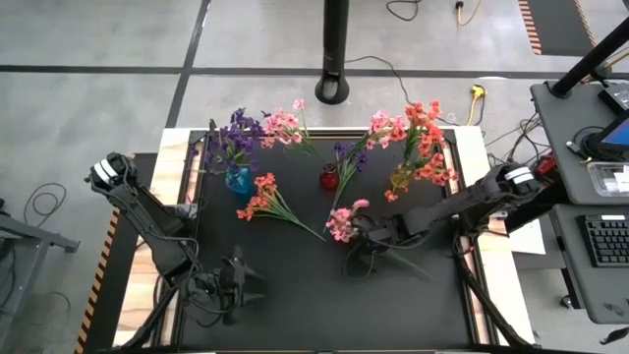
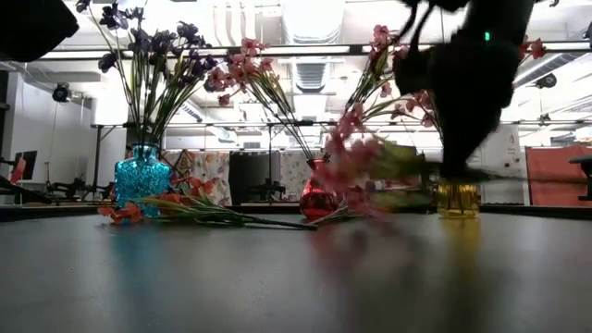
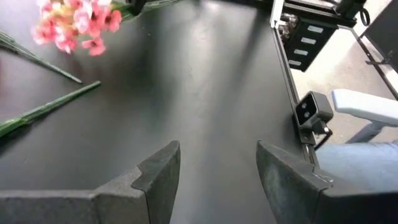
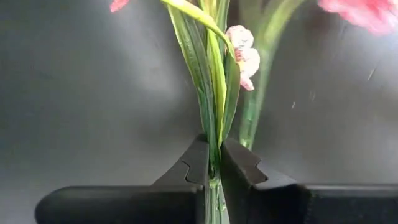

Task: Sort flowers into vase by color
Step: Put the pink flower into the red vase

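A pink spray [image 1: 342,220] is in my right gripper [image 1: 377,234], which is shut on its stem right of the table's middle; its blossoms [image 2: 355,165] point toward the table's left. An orange-red spray [image 1: 261,198] lies flat on the mat, and a purple spray [image 1: 345,154] lies by the red vase [image 1: 329,178]. That vase holds pink flowers [image 1: 285,124], while the blue vase [image 1: 239,180] holds purple ones [image 1: 234,133]. Orange-red flowers [image 1: 423,138] stand in the amber vase [image 2: 458,197]. My left gripper [image 1: 239,280] hangs open near the table's near edge. My right gripper [image 4: 213,149] pinches the pink spray's green stem and long leaves [image 4: 214,124] between its two fingers, with the fingers lying across the stem. The spray runs out ahead of the fingers toward its blossoms [image 4: 244,53]. In the low view it seems lifted clear of the table.
The three vases stand in a row along the far half of the black mat [image 1: 295,295]. A black pole base [image 1: 332,88] stands beyond the far edge. A desk with a keyboard [image 1: 601,241] is off to the right. The mat's near half is bare around my left gripper.
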Tool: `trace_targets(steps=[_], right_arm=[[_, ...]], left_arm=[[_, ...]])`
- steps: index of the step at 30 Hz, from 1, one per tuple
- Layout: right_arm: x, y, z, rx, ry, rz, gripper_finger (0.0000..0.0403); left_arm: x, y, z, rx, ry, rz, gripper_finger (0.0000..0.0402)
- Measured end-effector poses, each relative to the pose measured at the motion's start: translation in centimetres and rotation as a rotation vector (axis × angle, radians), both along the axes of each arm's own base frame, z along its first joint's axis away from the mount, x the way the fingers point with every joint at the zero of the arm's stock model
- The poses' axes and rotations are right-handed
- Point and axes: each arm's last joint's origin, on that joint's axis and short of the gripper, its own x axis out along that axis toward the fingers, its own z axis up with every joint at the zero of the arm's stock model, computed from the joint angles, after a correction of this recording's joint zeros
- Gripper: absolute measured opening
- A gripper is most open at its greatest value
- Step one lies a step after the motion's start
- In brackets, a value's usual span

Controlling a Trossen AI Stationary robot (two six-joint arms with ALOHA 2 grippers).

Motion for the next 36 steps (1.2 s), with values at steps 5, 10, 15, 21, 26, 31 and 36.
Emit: trace_targets(steps=[5, 10, 15, 21, 26, 31, 36], right_arm=[[0.0, -0.3, 4.3, -0.078, -0.218, 0.016, 0.0019], [-0.5, -0.9, 7.9, -0.203, -0.466, 0.028, 0.0019], [-0.4, -1.3, 11.1, -0.386, -0.741, 0.025, 0.0018], [1.0, -1.4, 13.9, -0.581, -0.990, 0.042, 0.0018], [2.3, -2.2, 14.4, -0.697, -1.128, 0.026, 0.0018], [3.5, -3.5, 13.8, -0.767, -1.225, -0.042, 0.0018], [5.0, -4.4, 12.7, -0.844, -1.284, -0.092, 0.0018]], left_arm=[[0.0, 0.1, 0.0, 0.016, -0.016, 0.022, 0.0194], [0.0, 0.1, 0.0, 0.018, -0.015, 0.023, 0.0194], [0.0, 0.3, 0.0, 0.055, -0.029, 0.048, 0.0194], [0.0, 0.3, 0.0, 0.079, -0.040, 0.056, 0.0194], [0.0, 0.4, 0.0, 0.088, -0.045, 0.066, 0.0194], [0.0, 0.4, 0.0, 0.090, -0.045, 0.066, 0.0194], [0.0, 0.5, -0.1, 0.111, -0.043, 0.073, 0.0194]])
